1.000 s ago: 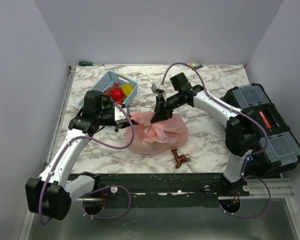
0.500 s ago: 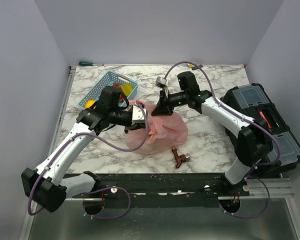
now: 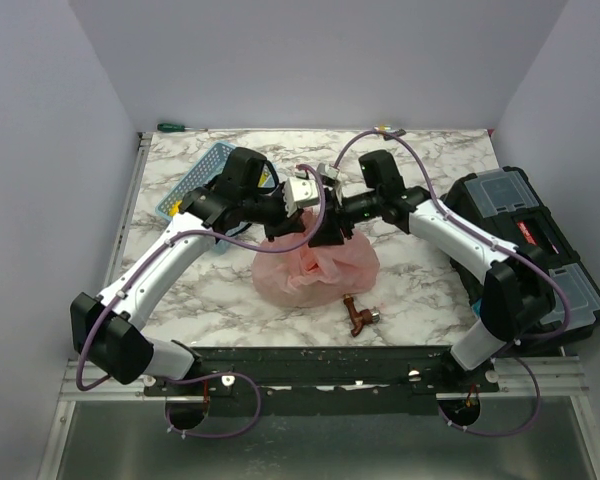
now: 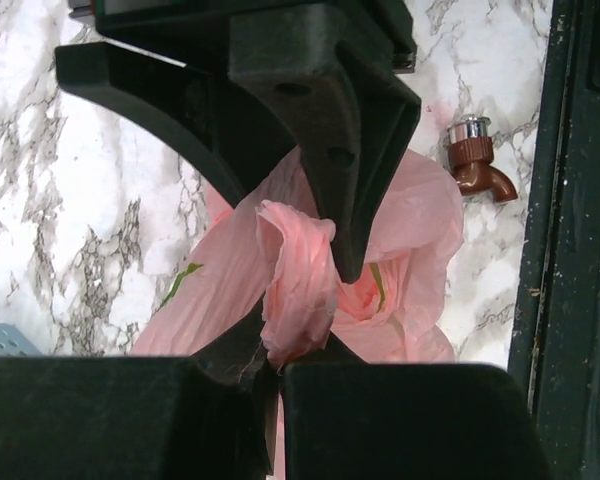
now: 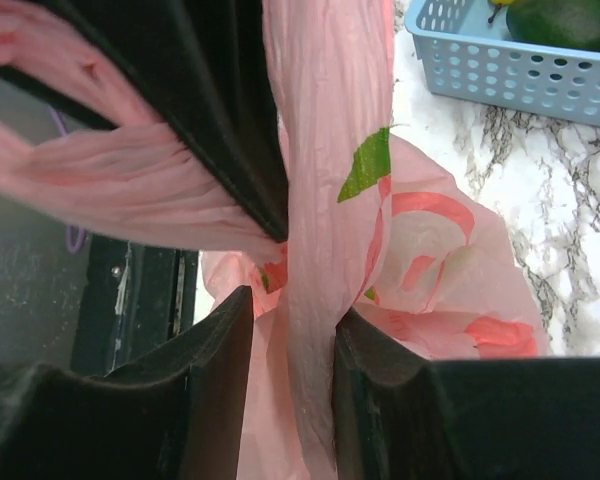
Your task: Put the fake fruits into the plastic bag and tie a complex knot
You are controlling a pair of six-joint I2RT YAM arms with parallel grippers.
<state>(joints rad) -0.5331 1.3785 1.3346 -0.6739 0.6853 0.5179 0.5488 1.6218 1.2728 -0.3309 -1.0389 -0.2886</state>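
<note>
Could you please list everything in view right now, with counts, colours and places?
plastic bag: one, pink, table centre, strands pulled upward.
basket: one, light blue, far left of the bag.
fake fruit: one green and some yellow seen, in the basket; any others cannot be told.
tap fitting: one, brown with a silver end, just in front of the bag.
toolbox: one, black, right side.
screwdriver: one, green handle, far left corner.
table: one, white marble.
left pincer: one, black, shut on a bag strand.
right pincer: one, black, part open around a bag strand.

basket [image 3: 192, 182]: mostly hidden behind left arm [image 3: 165, 268] | plastic bag [image 3: 325, 272] contents: indistinct
</note>
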